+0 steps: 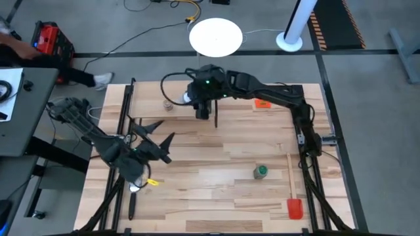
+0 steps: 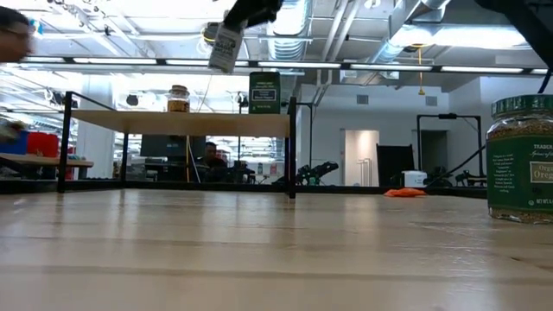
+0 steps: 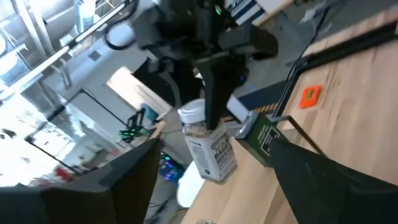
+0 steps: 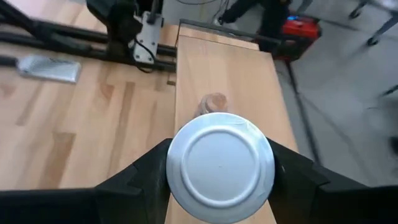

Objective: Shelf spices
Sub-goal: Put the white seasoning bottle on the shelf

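Observation:
My right gripper [image 1: 197, 101] is over the shelf [image 1: 149, 97] at the table's far side, shut on the clear jar with a white lid [image 4: 221, 165]. That jar [image 2: 226, 45] hangs in the air above the shelf plank [image 2: 173, 123]. The brownish jar [image 2: 178, 98] and the dark tin [image 2: 264, 92] stand on the plank. Near the table's right side, the green-lidded jar [image 1: 261, 172] stands upright on the table. My left gripper [image 1: 156, 132] waits open at the table's left side and holds nothing. My right gripper pinches the clear jar at its top, one finger [image 4: 143, 177] on either side of the white lid [image 4: 186, 143]. The fingers come in at a steep slant, about midway between straight down and level. The jar [image 3: 208, 146] is lifted clear of the shelf and hangs tilted below them.
A flat orange tag [image 1: 262, 103] lies on the table right of the shelf. A red-headed spatula [image 1: 293, 196] lies along the right edge. Bare tabletop [image 1: 210, 177] spans the middle and near side. A person [image 2: 13, 39] shows beyond the table's left.

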You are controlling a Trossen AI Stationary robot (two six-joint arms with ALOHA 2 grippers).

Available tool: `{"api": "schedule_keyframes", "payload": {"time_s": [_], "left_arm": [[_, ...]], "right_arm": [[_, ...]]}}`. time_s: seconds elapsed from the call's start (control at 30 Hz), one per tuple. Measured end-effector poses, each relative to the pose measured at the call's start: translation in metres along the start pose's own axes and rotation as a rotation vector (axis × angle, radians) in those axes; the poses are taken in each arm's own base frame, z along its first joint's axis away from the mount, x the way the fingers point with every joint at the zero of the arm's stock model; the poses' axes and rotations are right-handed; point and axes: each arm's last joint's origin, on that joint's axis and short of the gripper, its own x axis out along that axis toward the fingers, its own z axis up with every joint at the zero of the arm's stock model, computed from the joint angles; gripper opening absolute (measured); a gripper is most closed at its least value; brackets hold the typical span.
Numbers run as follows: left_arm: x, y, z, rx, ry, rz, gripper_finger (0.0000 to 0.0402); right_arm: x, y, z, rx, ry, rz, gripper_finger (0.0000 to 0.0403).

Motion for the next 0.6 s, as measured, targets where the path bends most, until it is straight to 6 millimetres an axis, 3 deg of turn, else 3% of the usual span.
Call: {"api": "schedule_keyframes", "payload": {"time_s": [0.2,0.3,0.6], "left_arm": [[-0.002,0.034,-0.002,-0.179,-0.007,-0.010,0.0293],[-0.002,0.044,-0.004,-0.239,-0.006,-0.008,0.0293],[-0.002,0.046,-0.008,-0.266,-0.007,-0.009,0.0293]], "right_arm": [[-0.004,-0.029,-0.014,0.139,0.018,0.071,0.0210],[-0.004,-0.033,-0.018,0.190,0.021,0.127,0.0210],[-0.004,-0.035,-0.019,0.224,0.008,0.177,0.0210]]}}
